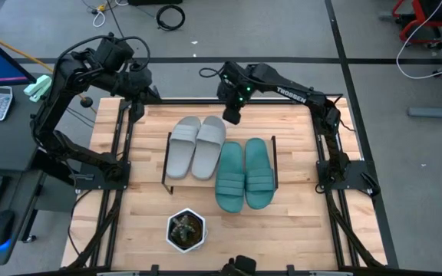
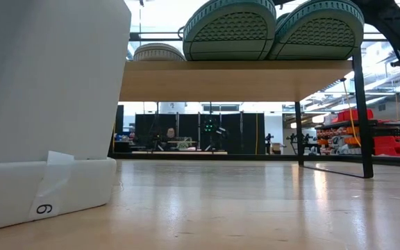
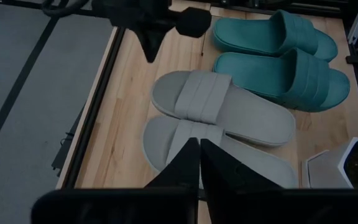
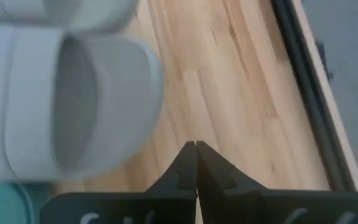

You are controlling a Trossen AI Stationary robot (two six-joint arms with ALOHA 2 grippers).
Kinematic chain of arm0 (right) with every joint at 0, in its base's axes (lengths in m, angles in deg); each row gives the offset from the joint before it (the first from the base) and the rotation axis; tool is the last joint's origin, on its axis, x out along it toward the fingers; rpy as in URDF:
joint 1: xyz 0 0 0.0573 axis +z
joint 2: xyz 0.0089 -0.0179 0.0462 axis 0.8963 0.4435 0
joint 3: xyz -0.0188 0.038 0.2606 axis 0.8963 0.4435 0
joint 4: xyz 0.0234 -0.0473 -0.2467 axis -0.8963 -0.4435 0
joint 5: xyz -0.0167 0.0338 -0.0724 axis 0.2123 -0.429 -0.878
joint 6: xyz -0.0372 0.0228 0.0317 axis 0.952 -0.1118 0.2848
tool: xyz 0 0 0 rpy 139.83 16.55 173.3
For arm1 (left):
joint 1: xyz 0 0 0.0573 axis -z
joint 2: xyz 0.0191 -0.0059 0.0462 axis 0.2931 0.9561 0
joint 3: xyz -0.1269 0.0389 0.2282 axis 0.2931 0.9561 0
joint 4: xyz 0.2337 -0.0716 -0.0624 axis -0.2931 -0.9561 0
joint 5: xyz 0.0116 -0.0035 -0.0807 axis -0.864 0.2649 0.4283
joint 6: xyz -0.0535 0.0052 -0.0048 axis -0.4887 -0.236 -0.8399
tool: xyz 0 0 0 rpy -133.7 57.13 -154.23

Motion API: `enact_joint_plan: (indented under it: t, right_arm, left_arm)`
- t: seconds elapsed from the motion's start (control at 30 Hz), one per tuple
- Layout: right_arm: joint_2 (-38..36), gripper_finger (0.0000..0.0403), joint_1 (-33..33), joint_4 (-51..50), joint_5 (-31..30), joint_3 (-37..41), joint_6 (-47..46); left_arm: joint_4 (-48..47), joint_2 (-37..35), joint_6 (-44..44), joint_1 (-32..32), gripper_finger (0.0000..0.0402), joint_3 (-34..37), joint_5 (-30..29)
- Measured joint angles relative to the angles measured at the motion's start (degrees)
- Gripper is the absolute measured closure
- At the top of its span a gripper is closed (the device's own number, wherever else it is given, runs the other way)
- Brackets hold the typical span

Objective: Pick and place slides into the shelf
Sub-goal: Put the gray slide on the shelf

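With its jaws pressed together and empty, the right gripper hovers just beyond the grey slides on the shelf; teal slides lie alongside, while the left gripper, jaws likewise closed, waits at the surface's far corner.

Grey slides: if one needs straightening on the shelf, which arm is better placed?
Right, probably. The right gripper hovers just beyond the grey slides on the shelf, fingers shut; the left gripper sits farther off.

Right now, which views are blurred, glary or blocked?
Right wrist view: the grey slide is close and out of focus. Low view: a white planter blocks the left side, with bright backlight behind the shelf. High and left wrist views: evenly lit and clear.
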Motion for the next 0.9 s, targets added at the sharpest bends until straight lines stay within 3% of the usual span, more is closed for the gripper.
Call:
enact_joint_plan:
  t: [0.17, 0.9]
  right_arm:
    - [0.12, 0.0403, 0.79, -5.46, 0.27, 0.04, 1.31]
    - [0.29, 0.0403, 3.21, 2.32, 3.08, 0.2, -0.74]
  left_arm:
    - [0.0, 0.0, 0.41, 0.0, 0.039, 0.0, 0.0]
    - [0.35, 0.0, 0.46, 0.0, 0.0383, 0.0, 0.01]
